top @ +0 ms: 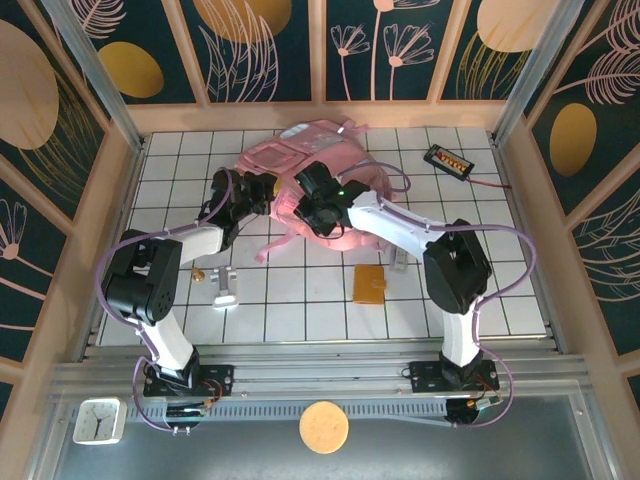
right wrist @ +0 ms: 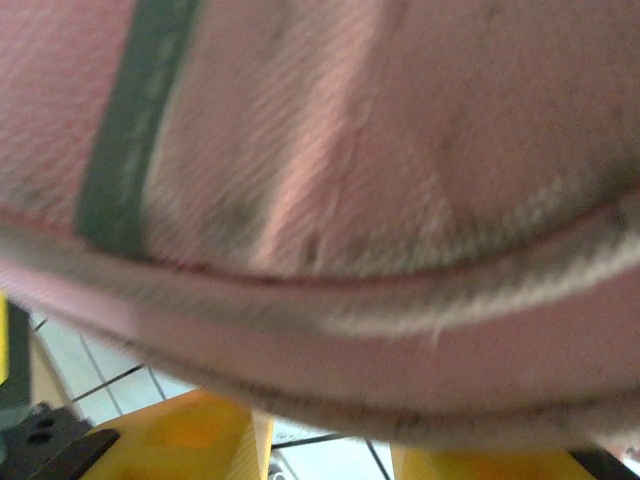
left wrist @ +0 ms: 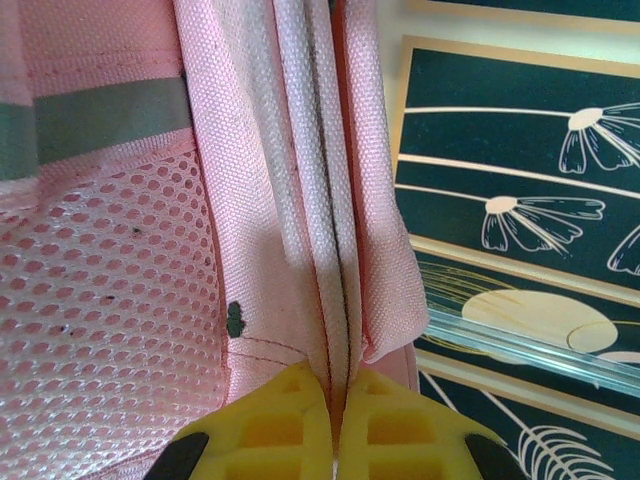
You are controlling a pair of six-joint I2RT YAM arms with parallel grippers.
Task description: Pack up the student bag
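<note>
"Where's the student bag [top: 300,158]?"

"Upper middle of the overhead view, slumped on the white tiled tabletop [top: 300,315]. It's a big, soft heap of pink cloth, with thin pink straps [top: 268,248] trailing off its lower left. Both arms reach in over its near side."

"Has the left claw [left wrist: 338,398] got hold of it?"

"Yes, it's clamped on the bag. In its wrist view the two ribbed yellow fingers [left wrist: 285,425] meet at the bottom centre. They pinch a folded ridge of coarse woven fabric that runs straight up the frame, paler along the fold. To the left of that ridge there's a pink mesh panel [left wrist: 100,300], open and honeycombed. A flat grey-green band [left wrist: 110,110] crosses the upper left."

"And the right claw [right wrist: 330,445]?"

"I can't say for sure. Its yellow fingers sit well apart along the bottom edge of its wrist view, with pale tile showing between them. The bag's thick, rounded rim sags across the frame and hides the tips. So I can't tell whether any cloth is caught. The picture is blurred, but you can make out a dark green stripe [right wrist: 130,130] in the upper left and smudgy pink weave."

"Anything else lying around?"

"There's a small black box [top: 447,160] with a thin cable in the upper right of the tiles. A flat tan square [top: 368,283] lies just below the right arm. On the grey ledge at the bottom there's a round cork-coloured disc [top: 324,427] and a little white square clock [top: 98,420]."
</note>
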